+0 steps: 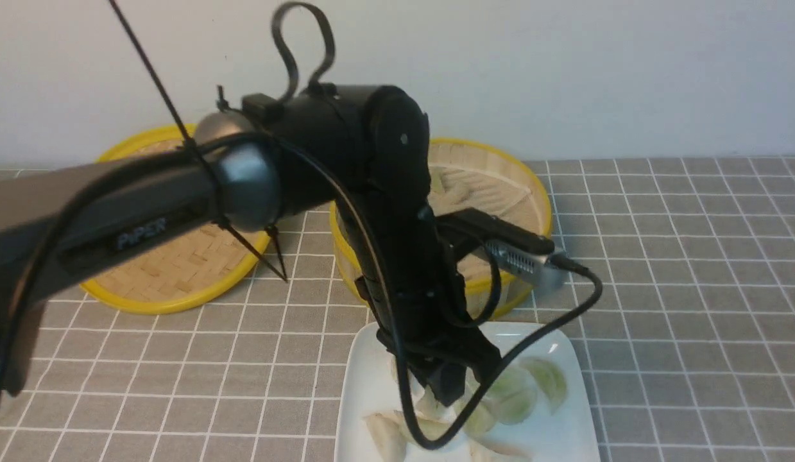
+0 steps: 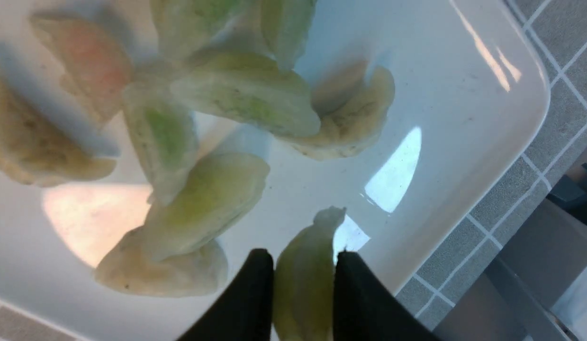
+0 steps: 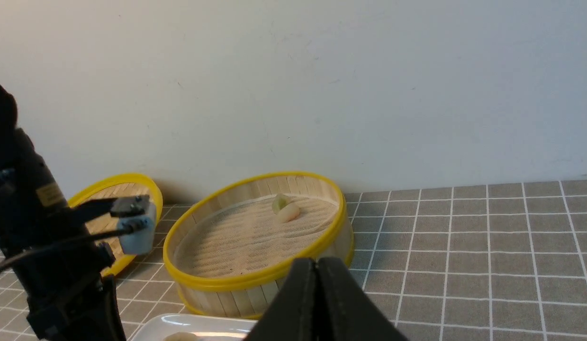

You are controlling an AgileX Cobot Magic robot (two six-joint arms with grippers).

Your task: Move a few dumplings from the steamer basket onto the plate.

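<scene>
Gripping a pale green dumpling (image 2: 303,279) between two black fingers (image 2: 246,293), the left hand (image 1: 450,393) hangs low over the plate (image 1: 365,359). The fingers are parted only as wide as the dumpling is thick, and its tip pokes out beyond them toward the glossy white surface; whether it touches the plate I cannot tell. Around it on the plate lie the other dumplings (image 2: 246,90), a loose cluster of greenish ones overlapping each other, with a pinkish one and some whitish ones at the edges. The plate sits at the near edge of the bench (image 1: 692,289), which is covered in grey cloth with white grid lines. The right hand (image 3: 317,267) shows only in its own wrist view, its fingers pressed together with nothing between them, raised above the bench and facing the steamer basket (image 3: 255,279) across a corner of the plate. The steamer basket stands just behind the plate, and two dumplings (image 3: 288,213) lie touching on its liner, close to its far wall. To the robot's left of the basket is a woven lid (image 1: 172,276) with a yellow rim, close to the pale wall (image 1: 628,64); whether it lies flat or leans I cannot tell.
</scene>
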